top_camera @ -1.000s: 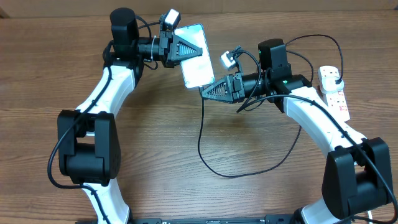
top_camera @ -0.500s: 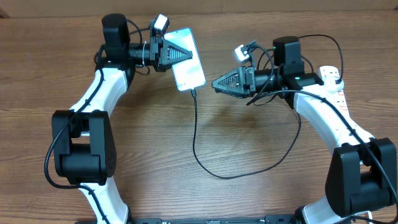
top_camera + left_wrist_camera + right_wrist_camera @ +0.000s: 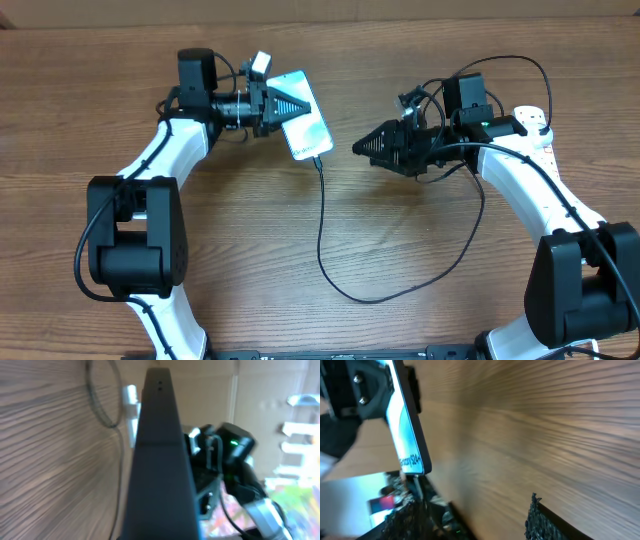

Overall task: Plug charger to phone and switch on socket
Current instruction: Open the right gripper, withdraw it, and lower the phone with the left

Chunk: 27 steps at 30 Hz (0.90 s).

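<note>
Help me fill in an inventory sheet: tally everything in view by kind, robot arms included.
Phone: 1
Charger cable: 1
Power strip: 1
Robot arms, left and right: 2
Total: 5

table (image 3: 240, 260): matt grained wood | phone (image 3: 305, 128): glossy screen | socket (image 3: 541, 142): smooth white plastic

The table (image 3: 400, 260) is shown brightly and evenly lit from above in the overhead view, with only soft shadows cast. The phone (image 3: 310, 130) screen is blown out to a pale glare. Both wrist views are smeared with blur; the left wrist background is overexposed, perhaps by daylight.
</note>
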Motion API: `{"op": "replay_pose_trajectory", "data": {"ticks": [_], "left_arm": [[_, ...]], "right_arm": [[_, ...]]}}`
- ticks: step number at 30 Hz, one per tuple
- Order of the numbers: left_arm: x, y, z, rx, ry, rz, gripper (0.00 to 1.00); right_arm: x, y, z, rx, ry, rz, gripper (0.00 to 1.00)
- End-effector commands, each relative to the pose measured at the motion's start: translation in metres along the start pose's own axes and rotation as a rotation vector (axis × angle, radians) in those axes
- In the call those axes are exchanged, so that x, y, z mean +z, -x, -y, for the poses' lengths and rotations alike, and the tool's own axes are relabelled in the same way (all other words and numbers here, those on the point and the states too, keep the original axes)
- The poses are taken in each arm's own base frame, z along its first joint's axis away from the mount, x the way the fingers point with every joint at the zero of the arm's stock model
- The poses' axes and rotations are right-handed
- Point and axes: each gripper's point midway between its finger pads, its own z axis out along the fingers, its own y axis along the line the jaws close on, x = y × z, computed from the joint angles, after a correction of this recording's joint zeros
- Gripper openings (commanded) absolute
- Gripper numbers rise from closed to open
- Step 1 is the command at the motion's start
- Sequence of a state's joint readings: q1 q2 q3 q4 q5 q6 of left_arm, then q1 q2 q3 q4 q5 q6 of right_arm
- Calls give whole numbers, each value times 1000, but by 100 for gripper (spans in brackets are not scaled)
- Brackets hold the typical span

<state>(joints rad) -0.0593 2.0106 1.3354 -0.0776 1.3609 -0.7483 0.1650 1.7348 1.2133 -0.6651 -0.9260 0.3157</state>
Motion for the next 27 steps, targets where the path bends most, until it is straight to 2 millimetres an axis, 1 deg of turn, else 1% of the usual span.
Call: {"op": "replay_pose_trajectory", "data": {"ticks": [1, 4, 7, 11, 13, 15, 19, 24, 27], "left_arm": [[1, 4, -25, 72, 131, 55, 4], [-1, -7, -40, 104, 191, 32, 4], [-7, -21, -62, 84, 292, 10, 4], [-27, -39, -105, 48, 542, -21, 4], [-34, -47, -115, 42, 607, -47, 4], [-35, -50, -116, 42, 612, -61, 4], [-38, -48, -114, 48, 611, -60, 4], [-45, -43, -101, 98, 620, -84, 4], [-54, -40, -99, 71, 685, -84, 4]], "right_arm": [[-5, 10, 15, -34, -116, 46, 66], [-6, 8, 22, -17, -151, 45, 66], [-6, 7, 24, -9, -163, 42, 65], [-6, 6, 25, -4, -165, 38, 66], [-6, 5, 25, -2, -166, 36, 66], [-6, 5, 25, -2, -166, 36, 66], [-6, 3, 25, 4, -167, 31, 66], [-6, 1, 26, 13, -170, 24, 66], [-6, 3, 26, 12, -168, 29, 66]]}}
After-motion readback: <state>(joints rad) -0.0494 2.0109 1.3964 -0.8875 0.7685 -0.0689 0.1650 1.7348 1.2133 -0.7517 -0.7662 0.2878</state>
